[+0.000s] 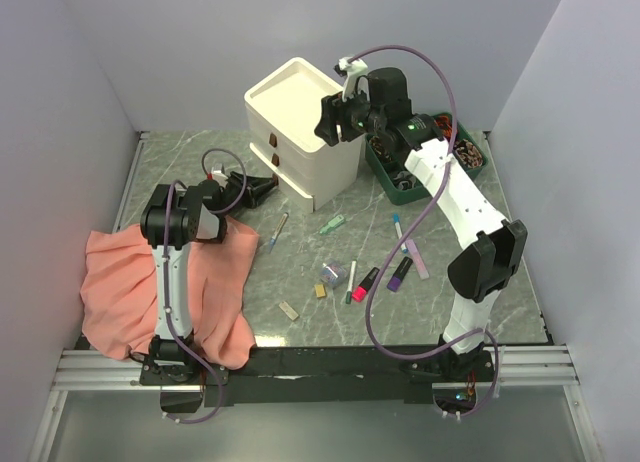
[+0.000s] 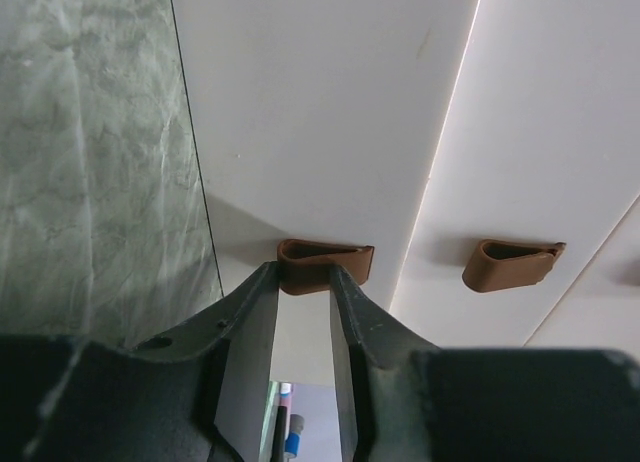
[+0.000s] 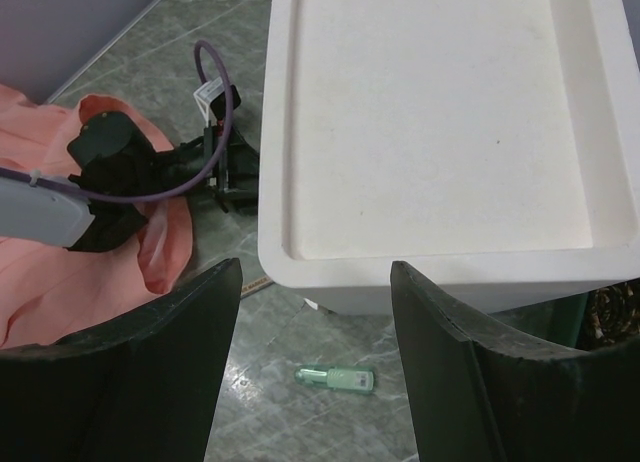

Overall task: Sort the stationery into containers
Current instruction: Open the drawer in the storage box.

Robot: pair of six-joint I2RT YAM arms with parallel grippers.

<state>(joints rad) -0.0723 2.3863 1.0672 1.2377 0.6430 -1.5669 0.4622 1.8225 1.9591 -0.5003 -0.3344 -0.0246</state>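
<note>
Going for the drawer first makes sense to me, since nothing can go inside while it's closed. The cabinet (image 1: 300,107) sits toward the far edge of the worktop (image 1: 190,157), a bit left of the middle. The left pincer (image 2: 303,274) is low at its front, with its fingers close together and their tips right at the brown handle (image 2: 325,265) of the lower drawer (image 2: 300,112). I honestly can't tell if it's pinching the handle or just touching it.

The right pincer (image 3: 315,282) hangs over the cabinet's tray-like top, spread wide and empty. My guess is it's there to steady the box during the pull.

The stationery is all loose mid-worktop toward the near edge: green marker (image 1: 332,224), pink highlighter (image 1: 365,282), purple highlighter (image 1: 400,274). The pink cloth (image 1: 130,282) is bunched at the near left corner, well out of the way.
</note>
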